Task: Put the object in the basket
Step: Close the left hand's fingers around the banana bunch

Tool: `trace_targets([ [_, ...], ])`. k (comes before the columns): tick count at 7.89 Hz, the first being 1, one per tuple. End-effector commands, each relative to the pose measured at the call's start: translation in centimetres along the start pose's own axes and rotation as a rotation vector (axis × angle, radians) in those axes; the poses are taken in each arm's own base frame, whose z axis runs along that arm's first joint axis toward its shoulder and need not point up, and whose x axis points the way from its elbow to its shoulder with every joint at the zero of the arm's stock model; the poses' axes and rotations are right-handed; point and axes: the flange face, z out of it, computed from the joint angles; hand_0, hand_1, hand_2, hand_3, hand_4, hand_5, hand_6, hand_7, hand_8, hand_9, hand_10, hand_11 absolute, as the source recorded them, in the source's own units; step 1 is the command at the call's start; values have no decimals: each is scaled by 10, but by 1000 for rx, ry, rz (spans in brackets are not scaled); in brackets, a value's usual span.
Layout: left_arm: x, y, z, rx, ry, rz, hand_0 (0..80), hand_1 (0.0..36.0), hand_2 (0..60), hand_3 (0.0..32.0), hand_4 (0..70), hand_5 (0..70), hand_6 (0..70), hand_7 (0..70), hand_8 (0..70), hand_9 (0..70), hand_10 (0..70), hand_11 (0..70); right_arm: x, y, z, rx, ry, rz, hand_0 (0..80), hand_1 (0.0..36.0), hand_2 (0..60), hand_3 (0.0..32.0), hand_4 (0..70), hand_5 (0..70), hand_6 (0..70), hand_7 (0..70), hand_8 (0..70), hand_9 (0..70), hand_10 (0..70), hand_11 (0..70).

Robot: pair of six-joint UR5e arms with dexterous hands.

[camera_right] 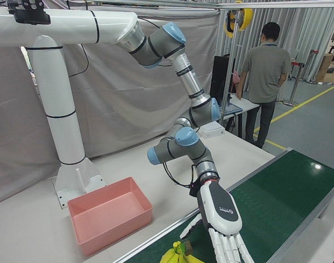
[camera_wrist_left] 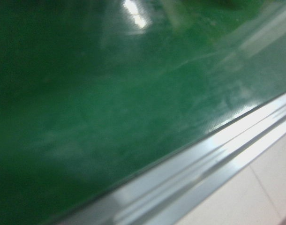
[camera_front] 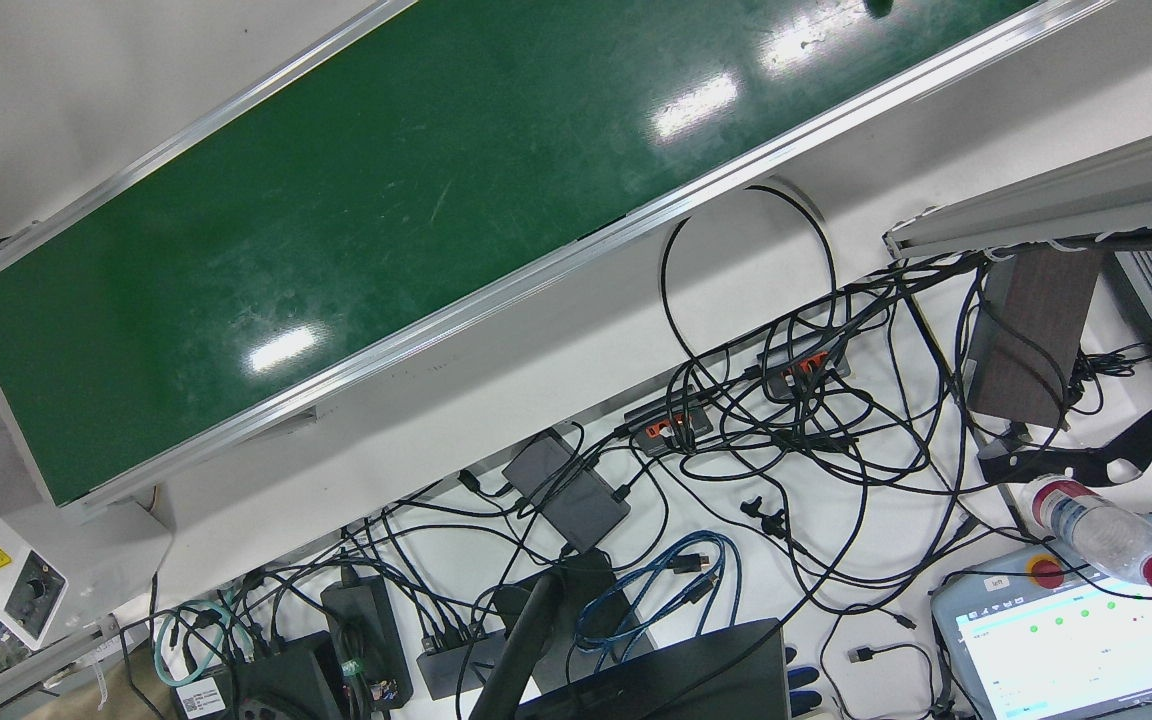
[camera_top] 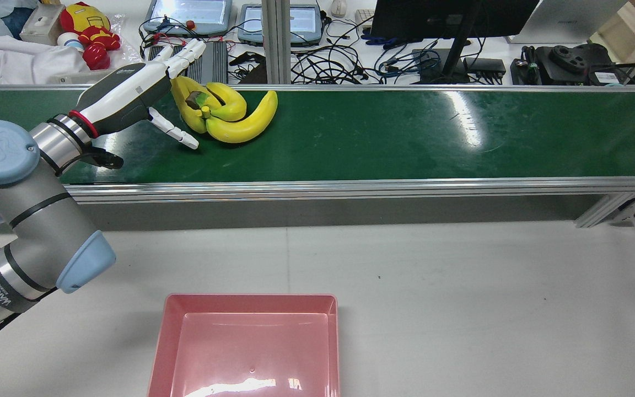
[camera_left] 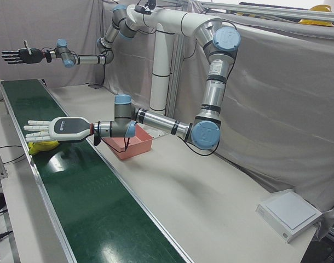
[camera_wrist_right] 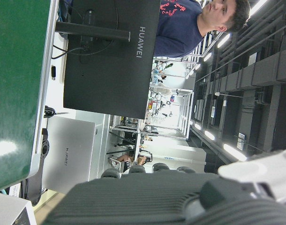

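A curtained workshop bay around a long green conveyor belt [camera_top: 405, 138].
Grey fabric curtains [camera_left: 287, 109] hang behind a pale grey tabletop [camera_top: 461, 286]; a white desk [camera_front: 836, 560] strewn with black cables [camera_front: 786, 420] carries a black Huawei monitor [camera_wrist_right: 110, 56]; ceiling lights glare on the belt.

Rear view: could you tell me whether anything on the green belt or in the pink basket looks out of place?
Nothing stands out. The yellow banana bunch lies intact on the green conveyor belt, the left robot hand open beside it, and the pink plastic basket sits square.
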Motion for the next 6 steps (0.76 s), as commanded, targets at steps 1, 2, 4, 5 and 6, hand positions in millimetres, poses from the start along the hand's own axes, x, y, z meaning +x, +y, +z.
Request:
trace_targets([
  [1,2,19,15,-20,6,-9,506,171,71,4,37,0,0,19,64,78,0,4,0,0,0,0,0,0,0,0,0,0,0,0,0,0,0,0,0,0],
  [2,0,20,21,-19,1,-7,504,167,60,16,31,0,0,19,64,77,0,5,0,0,0,0,0,-2,0,0,0,0,0,0,0,0,0,0,0,0],
  [4,-3,19,20,-18,-4,-6,504,166,55,14,36,0,0,20,62,79,0,9,0,0,0,0,0,-2,0,0,0,0,0,0,0,0,0,0,0,0],
  [5,-5,20,20,-19,-6,-6,503,164,59,0,70,0,0,22,64,85,0,16,0,0,0,0,0,-2,0,0,0,0,0,0,0,0,0,0,0,0],
  [6,-5,19,20,-17,-5,-6,507,161,58,0,117,5,0,32,72,97,11,32,0,0,0,0,0,0,0,0,0,0,0,0,0,0,0,0,0,0],
])
